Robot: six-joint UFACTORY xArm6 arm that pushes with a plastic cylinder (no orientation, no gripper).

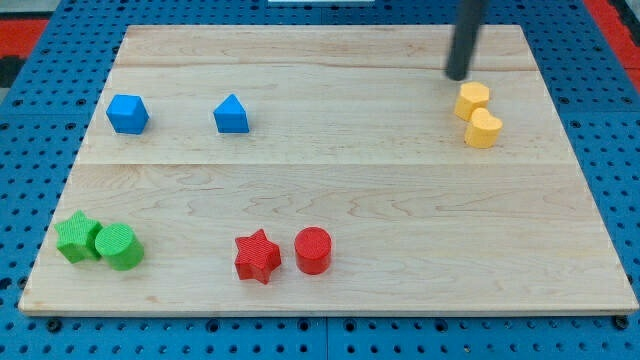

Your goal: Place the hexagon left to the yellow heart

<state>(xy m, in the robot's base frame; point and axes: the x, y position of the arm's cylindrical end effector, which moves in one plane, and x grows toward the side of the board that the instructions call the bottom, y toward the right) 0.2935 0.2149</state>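
Toward the view's upper right corner of the pale wooden counter, my tip, the lower end of the straight dark rod that serves as end effector, sits just above and slightly to the view's left of the yellow hexagon block. It has no jaws, so it grips nothing; whether it touches the hexagon I cannot tell, though the two look nearly in contact.

The yellow heart block lies directly below the hexagon toward the view's bottom, shifted a little to the view's right, and the pair appear to touch. The hexagon therefore lies down and slightly right of my tip, with the heart beyond it along nearly the same line.

That relation decides the coming move, in my judgement. Pushing straight from here would drive the hexagon into the heart. The hexagon needs to slide toward the view's left and then downward, so my tip would probably have to work from the hexagon's right or upper-right side.

Well apart sit the two blue blocks, the green pair, a red star and red cylinder.
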